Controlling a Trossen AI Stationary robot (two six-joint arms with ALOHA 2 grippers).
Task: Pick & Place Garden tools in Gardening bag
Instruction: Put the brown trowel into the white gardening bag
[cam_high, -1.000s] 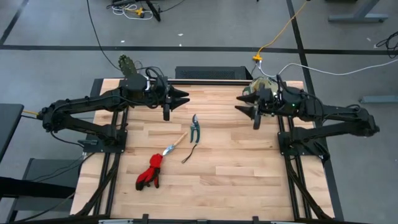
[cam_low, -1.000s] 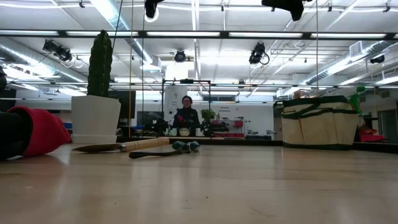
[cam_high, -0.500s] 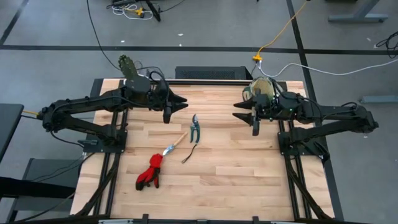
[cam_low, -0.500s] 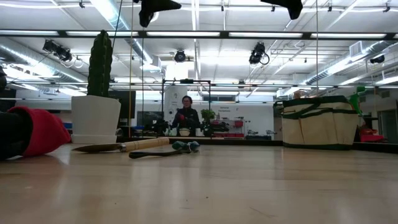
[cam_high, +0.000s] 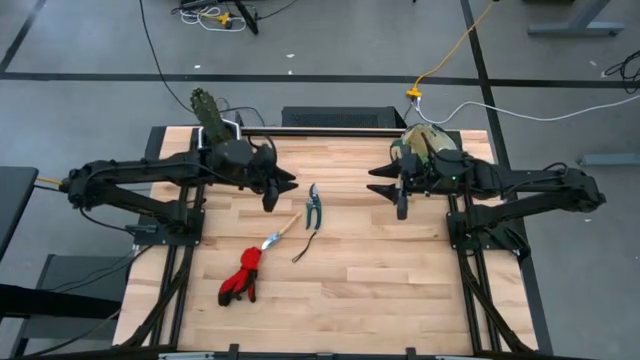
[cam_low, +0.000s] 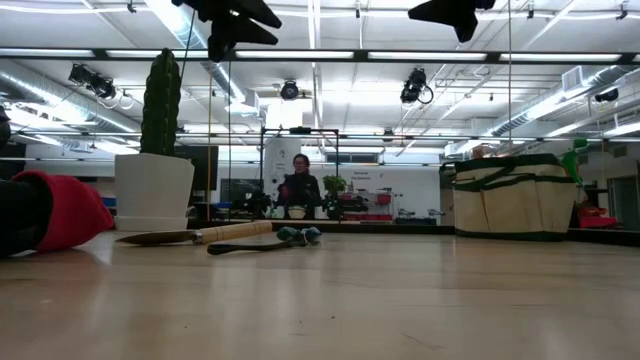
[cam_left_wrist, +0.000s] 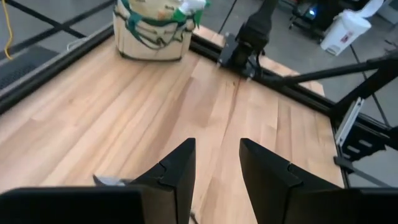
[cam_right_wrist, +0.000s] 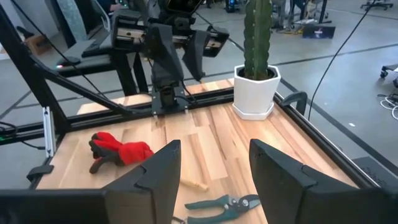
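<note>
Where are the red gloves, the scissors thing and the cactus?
red gloves (cam_high: 240, 281), high view, middle of the red bundle.
pruning shears (cam_high: 313, 207), high view, where the blades meet the handles.
cactus (cam_right_wrist: 257, 34), right wrist view, the green stem above the white pot.

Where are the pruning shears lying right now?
In the high view, the dark-handled pruning shears lie mid-table between both arms, beside the wooden-handled metal trowel and above the thin dark cord.

Red gloves (cam_low: 45, 212) cut off by the frame edge.
</note>
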